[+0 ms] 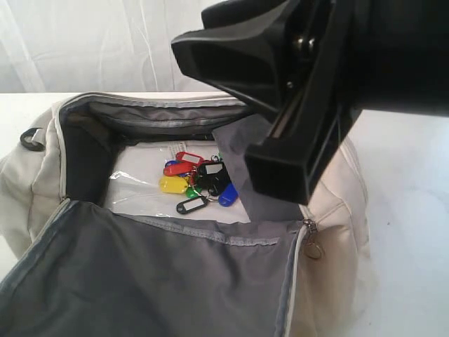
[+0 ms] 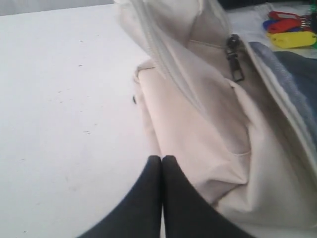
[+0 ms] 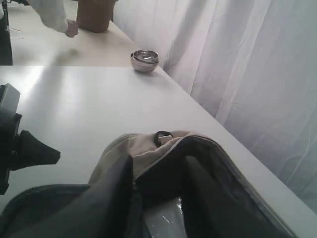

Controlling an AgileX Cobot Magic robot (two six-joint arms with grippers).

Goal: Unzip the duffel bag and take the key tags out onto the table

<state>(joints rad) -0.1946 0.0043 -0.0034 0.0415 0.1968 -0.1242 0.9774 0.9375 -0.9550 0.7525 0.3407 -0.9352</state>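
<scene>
The cream duffel bag lies unzipped on the white table, its grey-lined flap folded toward the front. The bunch of coloured key tags rests inside on a clear plastic sheet. My right gripper hangs open above the bag's mouth with only the dark interior between its fingers; that arm's black body fills the upper right of the exterior view. My left gripper is shut and empty, low over the table beside the bag's outer side. The key tags show at that view's edge.
A metal zip pull hangs at the bag's front right corner, and a dark D-ring sits at its left end. Far off on the table stand a steel bowl and a brown container. White curtains hang behind.
</scene>
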